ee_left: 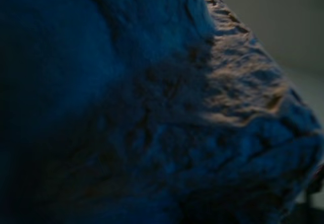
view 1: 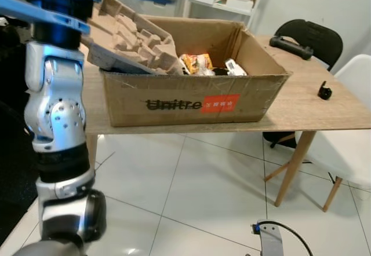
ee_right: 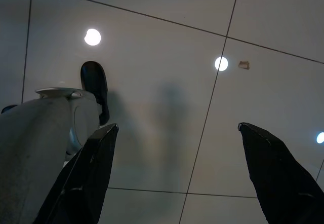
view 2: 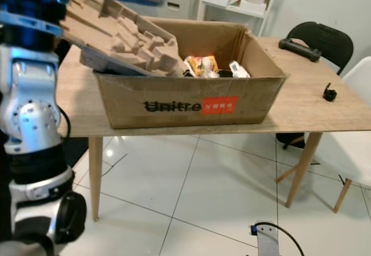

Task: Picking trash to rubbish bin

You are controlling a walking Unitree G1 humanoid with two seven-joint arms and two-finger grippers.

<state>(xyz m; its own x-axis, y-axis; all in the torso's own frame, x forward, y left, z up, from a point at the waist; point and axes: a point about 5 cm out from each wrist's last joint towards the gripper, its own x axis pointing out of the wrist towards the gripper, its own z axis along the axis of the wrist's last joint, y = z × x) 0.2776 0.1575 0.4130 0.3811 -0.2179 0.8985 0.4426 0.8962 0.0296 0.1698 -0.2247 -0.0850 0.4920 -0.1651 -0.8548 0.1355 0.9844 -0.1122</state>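
Slanting across the upper left of the frame, the moulded pulp tray (view 1: 130, 39) rests its lower end on the cardboard box (view 1: 191, 102); the left gripper's hold is unclear, while the right gripper (ee_right: 177, 173) hangs released above the floor.

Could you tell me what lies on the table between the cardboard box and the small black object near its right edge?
Nothing: in the left eye view, bare wooden table separates the cardboard box from the small black object.
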